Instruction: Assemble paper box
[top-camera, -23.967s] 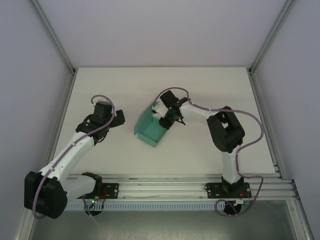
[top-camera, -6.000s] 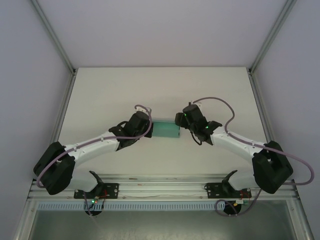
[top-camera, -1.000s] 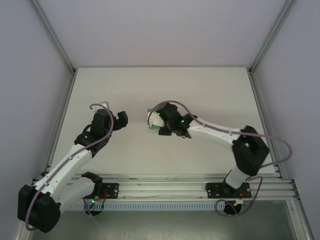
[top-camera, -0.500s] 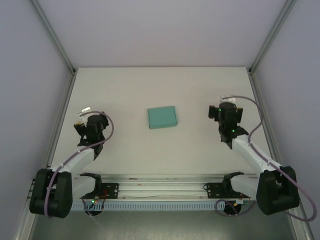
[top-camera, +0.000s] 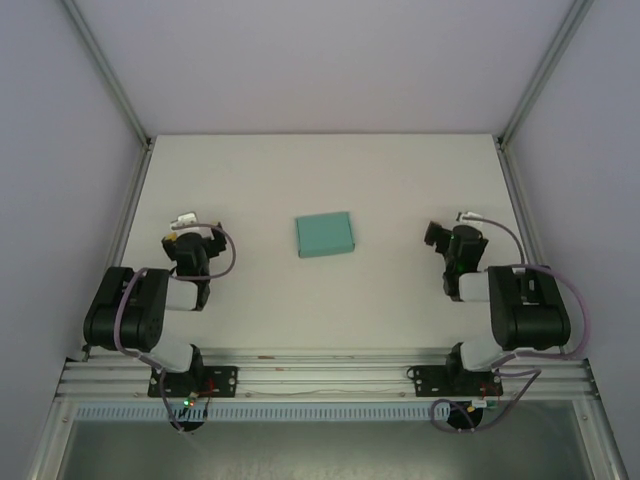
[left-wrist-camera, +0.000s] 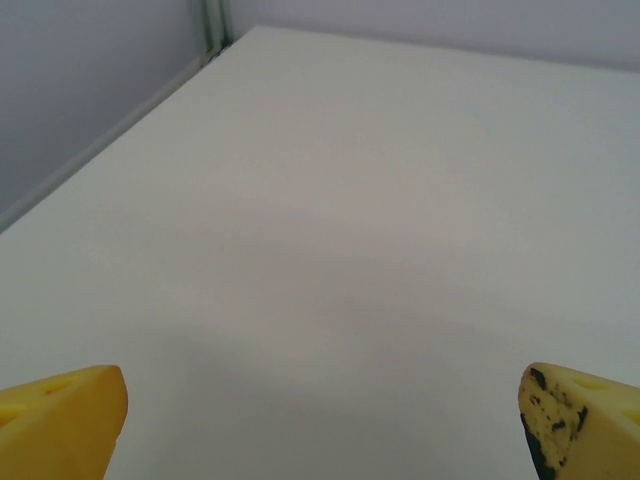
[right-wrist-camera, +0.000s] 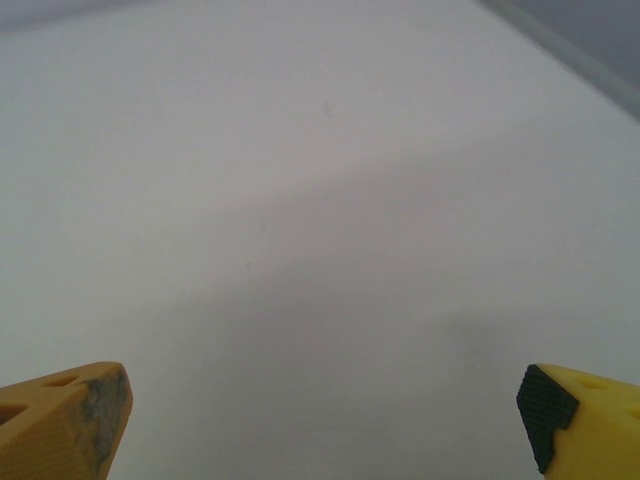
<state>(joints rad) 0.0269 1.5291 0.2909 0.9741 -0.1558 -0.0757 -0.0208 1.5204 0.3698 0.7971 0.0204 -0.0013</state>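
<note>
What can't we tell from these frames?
- Box closure: top view too small to show tabs or seams; underside hidden by the box itself.
- Left end effector, right end effector: fingers cut off by the bottom edge in the wrist views.
- Top view: finger gaps too small to read.

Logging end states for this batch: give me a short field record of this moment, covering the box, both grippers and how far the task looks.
box: paper box, teal, folded into a closed rectangular shape
box position: lying flat near the middle of the table
left gripper: open, empty, over bare table to the left of the box
right gripper: open, empty, over bare table to the right of the box
contact: neither gripper touches the box
task status: box looks assembled from above; its underside is hidden
</note>
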